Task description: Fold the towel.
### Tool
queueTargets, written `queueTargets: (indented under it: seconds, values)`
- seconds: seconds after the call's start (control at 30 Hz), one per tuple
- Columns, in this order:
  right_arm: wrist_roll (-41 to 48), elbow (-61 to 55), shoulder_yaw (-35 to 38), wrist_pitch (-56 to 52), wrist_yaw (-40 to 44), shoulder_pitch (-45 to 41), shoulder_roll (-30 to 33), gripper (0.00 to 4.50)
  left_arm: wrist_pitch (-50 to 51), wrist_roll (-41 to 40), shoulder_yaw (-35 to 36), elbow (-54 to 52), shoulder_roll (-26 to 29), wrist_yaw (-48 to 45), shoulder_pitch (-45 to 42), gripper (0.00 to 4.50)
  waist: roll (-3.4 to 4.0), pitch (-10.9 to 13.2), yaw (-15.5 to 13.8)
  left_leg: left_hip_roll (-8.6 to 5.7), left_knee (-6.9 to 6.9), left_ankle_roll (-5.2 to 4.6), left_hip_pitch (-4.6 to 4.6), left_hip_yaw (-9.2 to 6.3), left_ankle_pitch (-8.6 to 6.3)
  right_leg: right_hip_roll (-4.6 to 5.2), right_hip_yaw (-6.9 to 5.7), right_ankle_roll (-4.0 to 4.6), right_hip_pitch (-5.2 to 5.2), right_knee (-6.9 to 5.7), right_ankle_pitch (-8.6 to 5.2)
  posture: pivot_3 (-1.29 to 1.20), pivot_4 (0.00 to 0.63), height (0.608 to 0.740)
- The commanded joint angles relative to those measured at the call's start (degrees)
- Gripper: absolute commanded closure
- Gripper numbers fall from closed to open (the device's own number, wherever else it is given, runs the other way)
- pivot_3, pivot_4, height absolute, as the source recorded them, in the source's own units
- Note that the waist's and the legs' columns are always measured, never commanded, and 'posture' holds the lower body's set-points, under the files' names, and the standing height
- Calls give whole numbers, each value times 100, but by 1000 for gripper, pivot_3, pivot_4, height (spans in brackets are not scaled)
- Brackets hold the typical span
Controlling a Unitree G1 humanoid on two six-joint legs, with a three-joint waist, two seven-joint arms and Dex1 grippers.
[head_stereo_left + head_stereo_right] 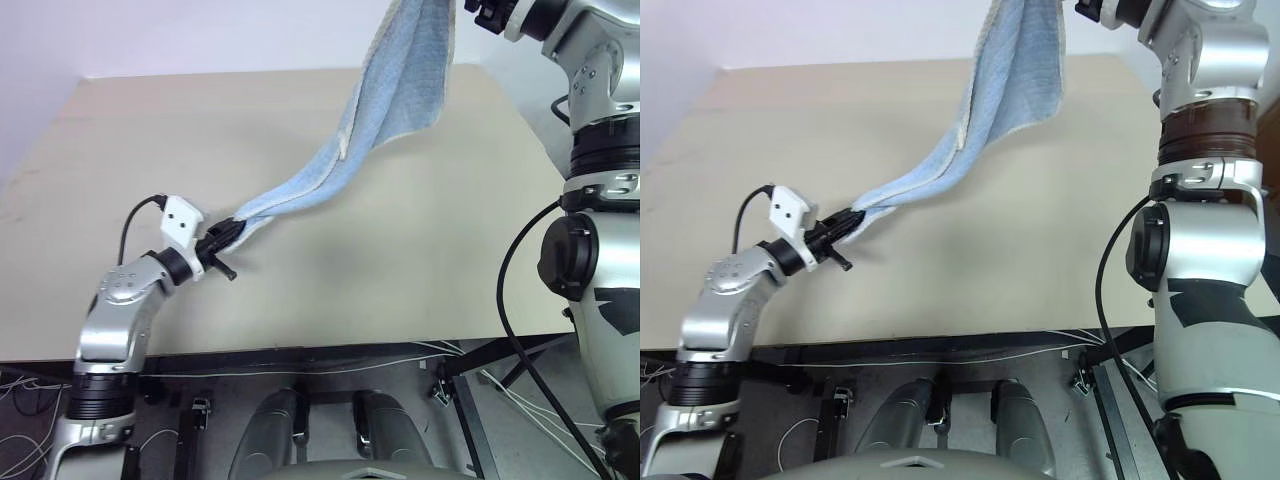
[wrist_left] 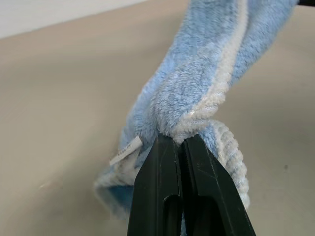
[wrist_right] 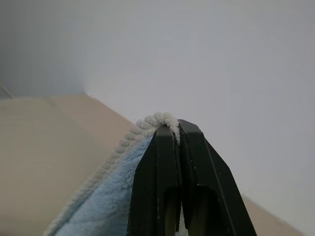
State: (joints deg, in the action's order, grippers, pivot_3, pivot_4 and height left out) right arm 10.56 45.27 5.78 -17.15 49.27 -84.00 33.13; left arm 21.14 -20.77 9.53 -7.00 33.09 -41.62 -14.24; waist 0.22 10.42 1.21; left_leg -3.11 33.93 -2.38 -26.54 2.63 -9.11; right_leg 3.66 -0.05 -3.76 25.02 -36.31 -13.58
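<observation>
Left eye view: the towel (image 1: 400, 90) hangs stretched in the air over the table (image 1: 150, 150), its long axis slanting from high on the right down to low on the left. It's light blue and fluffy with cream ribbed edging, twisted into a rope near the low end, with a small white tag (image 2: 125, 150). The left gripper (image 1: 222, 238) is clamped on the low end, and the right gripper (image 3: 177, 129) is pinched shut on the top edge.

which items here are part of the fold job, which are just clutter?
In the job:
towel, off the table
left pincer, shut on its lower end
right pincer, shut on its top edge

Just there:
table
cables under its front edge
</observation>
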Motion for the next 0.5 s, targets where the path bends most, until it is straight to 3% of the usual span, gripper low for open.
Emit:
queueTargets:
  seconds: [0.03, 0.2, 0.23, 0.3, 0.43, 0.5]
  values:
    - [-106, 6, -54, 128, 34, -51, 111, 4500, 312, -332, 166, -126, 681, -809, 226, 4474, 1, 1, 12, 0, -1, 0, 0, 2, 0, 0, 1, 1, 1, 1, -1, 0, 150, 735]
    - [-113, -117, -108, 47, 169, 43, 88, 4500, 761, -693, 227, -280, 1595, -1763, 701, 4474, 1, 1, 99, 0, -9, 1, -2, 6, 0, 0, 3, 2, 20, 8, -1, 0, 150, 735]
    - [-106, -140, -110, 37, 183, 60, 89, 4500, 766, -630, 209, -266, 1731, -1823, 751, 4008, 2, 1, 111, 0, -9, 1, -3, 6, 0, 0, 4, 2, 21, 8, -1, 0, 150, 735]
    - [-104, -188, -134, 4, 222, 126, 96, 4500, 792, -586, 133, -264, 1841, -1865, 801, 3511, 2, 1, 120, 0, -13, 1, -1, 7, 0, 0, 4, 2, 22, 9, -1, 0, 150, 735]
    - [-104, -372, -197, -74, 308, 319, 88, 4500, 505, -191, -146, -59, 1515, -1368, 635, 2246, 2, 1, 121, 0, -22, 1, 2, 9, -1, 1, 4, 3, 23, 7, -1, 0, 150, 735]
    - [-96, -447, -197, -118, 307, 360, 87, 4500, 381, -88, -209, 43, 1276, -1180, 519, 2246, 1, 1, 112, 0, -25, 1, 2, 9, -1, 3, 4, 2, 26, 5, -1, 0, 150, 735]
